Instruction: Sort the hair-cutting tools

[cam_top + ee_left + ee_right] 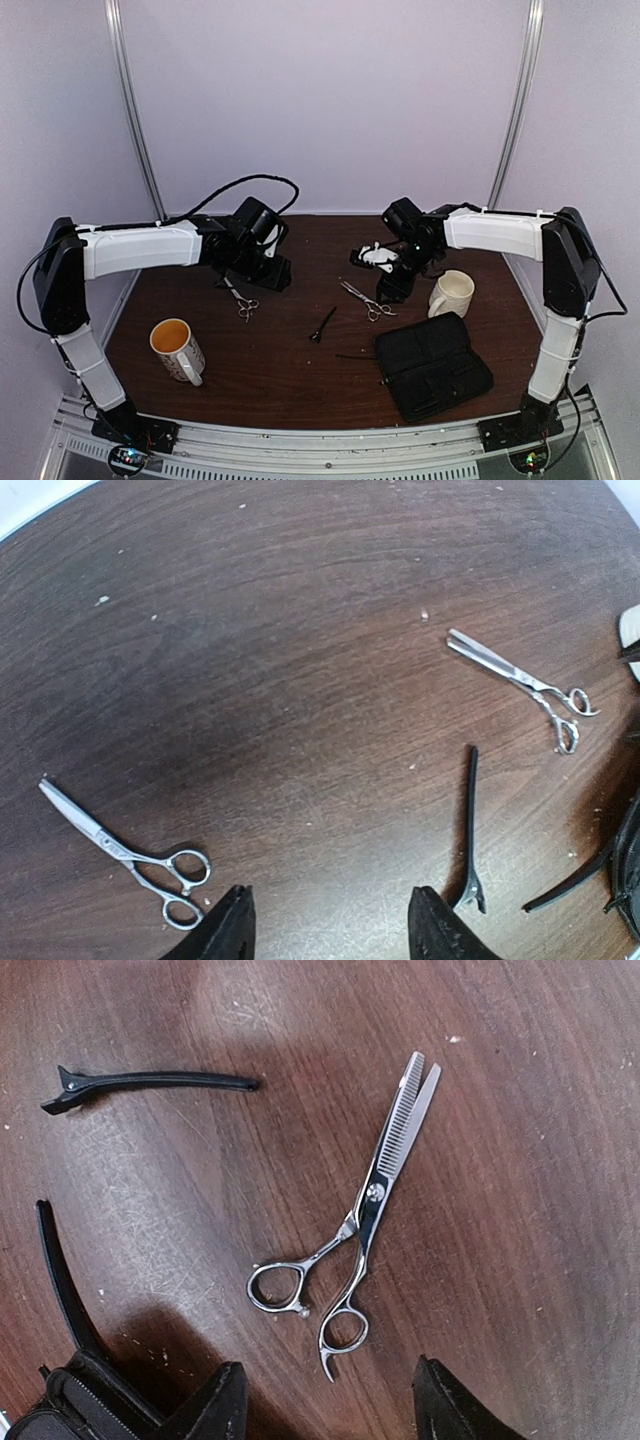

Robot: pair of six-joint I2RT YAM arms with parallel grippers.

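Two silver scissors lie flat on the brown table. One pair of scissors [240, 300] [130, 855] rests just left of my left gripper [270, 278] [335, 930], which is open and holds nothing. The thinning scissors [367, 300] [360, 1220] [520, 675] lie right in front of my right gripper [392, 285] [330, 1410]; it is open, with the ring handles just ahead of the gap between its fingers. A black hair clip [322, 325] [470, 830] [150, 1082] lies between the two pairs. A second clip [355, 356] [565, 888] [60, 1275] lies against the case.
A black fabric case [432, 365] [90, 1400] lies at the front right. A white mug [451, 293] stands behind it, near the right arm. A mug with an orange inside [175, 348] stands at the front left.
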